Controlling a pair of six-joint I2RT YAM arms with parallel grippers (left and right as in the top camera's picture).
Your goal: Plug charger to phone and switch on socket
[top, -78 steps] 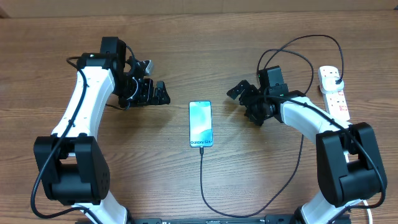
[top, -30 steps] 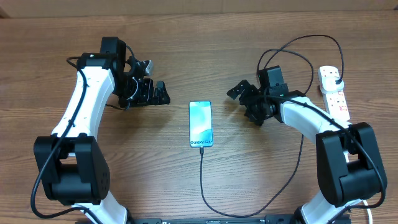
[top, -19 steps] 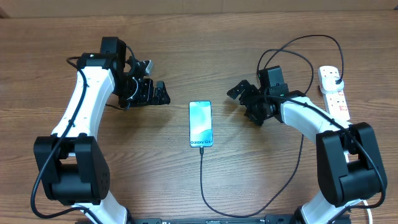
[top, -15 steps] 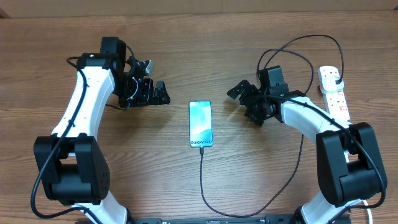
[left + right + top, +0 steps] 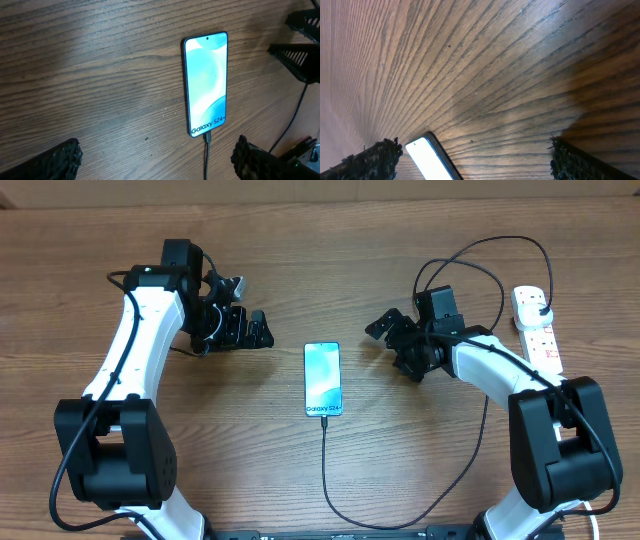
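Wooden table (image 5: 320, 240) and everything on it looked as before; nothing had shifted. The phone (image 5: 322, 379) lay flat, screen up, between the left pincer (image 5: 157, 145) and right pincer (image 5: 475, 145), apart from both. Both pincers stood spread wide, holding nothing. The charger (image 5: 325, 470) met the phone's bottom edge. The socket (image 5: 537, 330) lay far right.

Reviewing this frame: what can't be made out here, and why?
Socket switch position: overhead, too small to read; the socket is outside both wrist views.
Charger plug seating at the socket: overhead, too small; the cable also passes partly behind the right arm.
Phone: right wrist view shows only one end, cut off by the bottom edge.
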